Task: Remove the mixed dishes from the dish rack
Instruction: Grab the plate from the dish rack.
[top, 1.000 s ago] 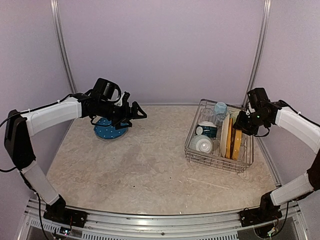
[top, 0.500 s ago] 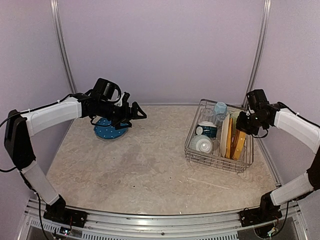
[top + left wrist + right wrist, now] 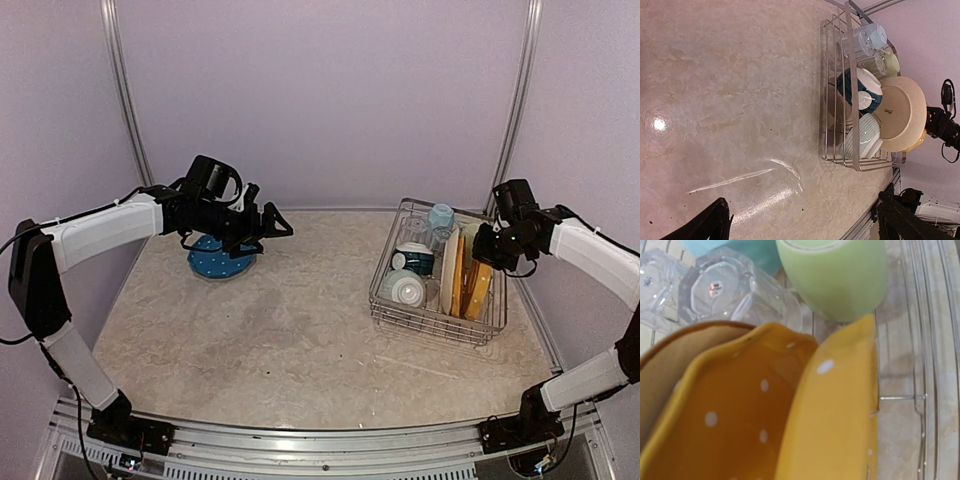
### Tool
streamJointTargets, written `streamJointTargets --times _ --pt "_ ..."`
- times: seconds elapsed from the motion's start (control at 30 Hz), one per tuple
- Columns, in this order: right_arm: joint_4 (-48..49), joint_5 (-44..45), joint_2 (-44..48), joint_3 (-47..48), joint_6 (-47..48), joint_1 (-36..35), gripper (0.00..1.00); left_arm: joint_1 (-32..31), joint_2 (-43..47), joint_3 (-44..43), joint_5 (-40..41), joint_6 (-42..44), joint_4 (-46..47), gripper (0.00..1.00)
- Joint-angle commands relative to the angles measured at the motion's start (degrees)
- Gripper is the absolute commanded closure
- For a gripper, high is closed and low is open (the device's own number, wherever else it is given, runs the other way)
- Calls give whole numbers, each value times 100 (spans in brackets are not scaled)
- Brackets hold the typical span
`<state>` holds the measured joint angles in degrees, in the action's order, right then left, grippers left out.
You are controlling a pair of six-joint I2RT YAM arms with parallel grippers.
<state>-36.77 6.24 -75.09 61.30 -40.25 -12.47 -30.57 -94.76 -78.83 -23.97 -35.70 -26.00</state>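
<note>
We see the dish rack (image 3: 432, 319) standing on the right side of the counter (image 3: 290, 335), loaded. A pale striped bowl and a teal-and-white bowl (image 3: 408, 278) lie in its left half, one behind the other. A cream plate (image 3: 450, 268) stands on edge beside them. To the right of that plate stand two yellow plates with white dots, the outer yellow plate (image 3: 480, 288) leaning toward the rack's right wall. At the far end sit a light blue mug (image 3: 441, 215), a pale green mug (image 3: 837, 275) and clear glass tumblers (image 3: 735, 290), all mouth down.

The right claw (image 3: 487, 247) is at the upper rim of the outer yellow plate. From above its fingers merge with the dark wrist, and its own camera shows only plates and mugs up close. So we cannot tell whether the jaws are closed on that rim or merely beside it.

The left claw (image 3: 272, 222) hangs above the far left of the counter with its jaws spread wide and nothing between them, pointing toward the rack. Just below and behind it a blue dotted plate (image 3: 222, 264) lies flat on the counter, well apart from the rack.
</note>
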Motion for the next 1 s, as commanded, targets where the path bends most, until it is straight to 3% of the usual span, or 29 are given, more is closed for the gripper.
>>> streamJointTargets --times 0.0,0.3,0.5,0.97 --pt "-486 270 446 356 -348 -36 100 52 79 -105 -47 63 -94 3" --pt "-868 451 725 751 -211 -32 100 127 227 -76 -79 46 -68 3" --pt "-1118 632 907 1329 454 -35 100 192 373 -53 23 102 -54 3" --pt "-20 -217 1178 2182 2487 -166 100 480 512 77 -442 100 262 3"
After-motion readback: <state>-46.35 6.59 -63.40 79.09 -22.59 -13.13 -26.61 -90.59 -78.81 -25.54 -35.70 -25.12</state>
